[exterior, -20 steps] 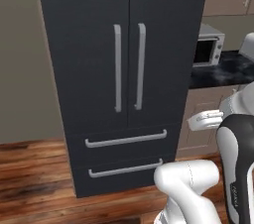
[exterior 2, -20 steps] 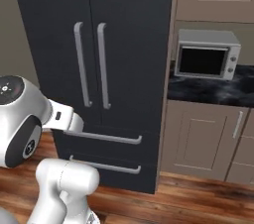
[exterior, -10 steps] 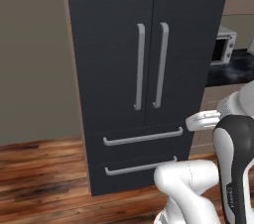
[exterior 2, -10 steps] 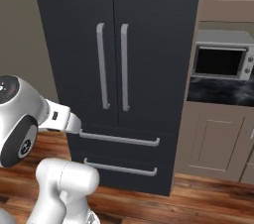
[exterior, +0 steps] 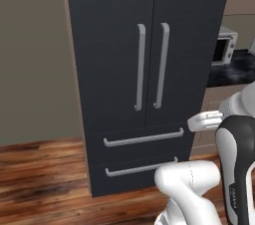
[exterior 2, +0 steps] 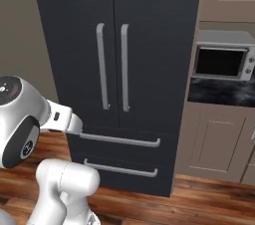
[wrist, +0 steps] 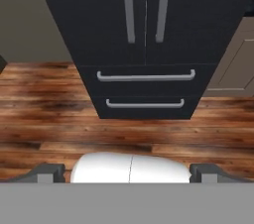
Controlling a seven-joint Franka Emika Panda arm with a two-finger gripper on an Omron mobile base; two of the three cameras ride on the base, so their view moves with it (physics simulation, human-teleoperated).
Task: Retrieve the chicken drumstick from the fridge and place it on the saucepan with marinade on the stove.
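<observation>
Your left base view looks forward from behind the arm's left side at the fridge (exterior: 144, 74), filling frame centre, microwave (exterior: 225, 46) at right edge. Your right base view faces the same fridge (exterior 2: 119, 59) doors and drawers, microwave (exterior 2: 222, 59) at right. Your hand view points low at the fridge's drawers and the wooden floor (wrist: 44, 114).

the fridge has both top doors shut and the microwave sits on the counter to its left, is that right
Not quite. The fridge does have both top doors shut, but the microwave sits on the dark counter to the fridge's right, not its left. The right base view shows this most clearly, and the left base view also has it past the fridge's right edge.
</observation>
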